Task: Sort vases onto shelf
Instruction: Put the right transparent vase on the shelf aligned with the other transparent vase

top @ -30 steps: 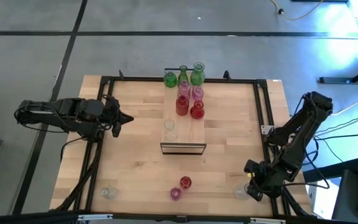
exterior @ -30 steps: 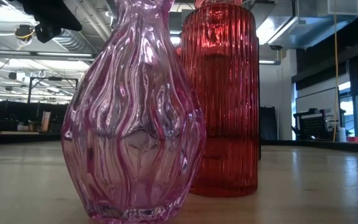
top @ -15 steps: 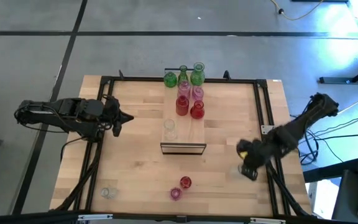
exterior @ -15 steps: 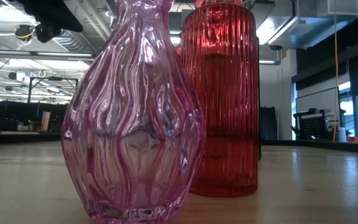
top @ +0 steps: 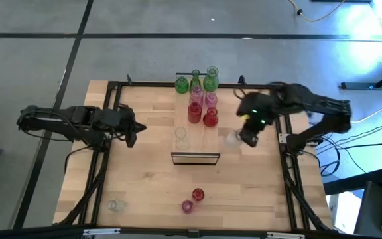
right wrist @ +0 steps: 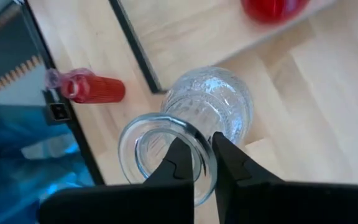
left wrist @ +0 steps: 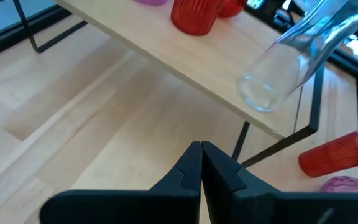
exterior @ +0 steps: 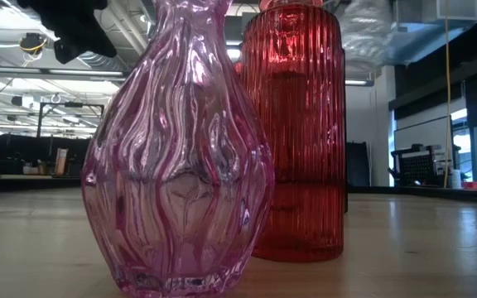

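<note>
Glass pinched at the rim — that is how my right gripper point(right wrist: 202, 163) carries the clear vase point(right wrist: 205, 118), one finger inside the mouth and one outside, because the lip is the only part narrow enough for me to clamp. I hold it in the air just beside the shelf point(top: 207, 143), on the side away from my left arm, near the row of red and pink vases already standing there. Carried this way the body hangs below my fingers, so I judge I can lower it straight down onto the planks. The vase is colourless, with a round, finely textured body and a wide plain ring at its mouth. On the shelf a second clear vase point(top: 181, 138) stands alone near the dark-framed end — a likely neighbour for mine. My left gripper point(left wrist: 201, 163) waits over the table on the shelf's other side, fingers pressed together on nothing.
</note>
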